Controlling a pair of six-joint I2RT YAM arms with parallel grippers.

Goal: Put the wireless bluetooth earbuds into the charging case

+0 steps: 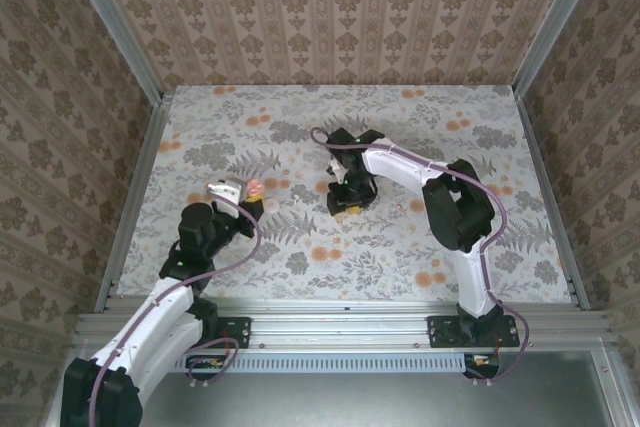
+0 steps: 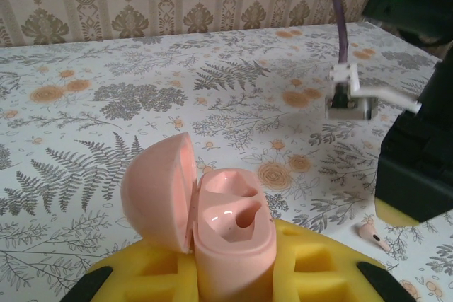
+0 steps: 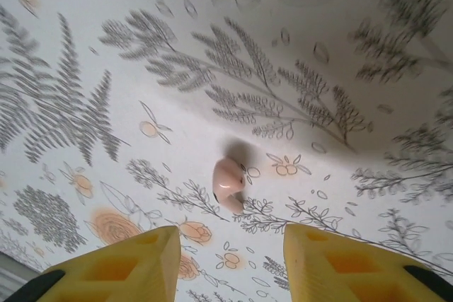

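Left gripper (image 2: 233, 277) pinches the open charging case (image 2: 230, 221). Right gripper (image 3: 230, 259) is spread, an earbud (image 3: 228, 183) just beyond it on the surface (image 3: 333, 68).

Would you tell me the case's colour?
The case is pale pink, clearest in the left wrist view.

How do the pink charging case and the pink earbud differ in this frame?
The glossy pink charging case stands upright, lid open, clamped in the left gripper; the small pink earbud lies loose on the floral table, ahead of the right gripper, jaws open. The case is much larger. Both are the same pale pink.
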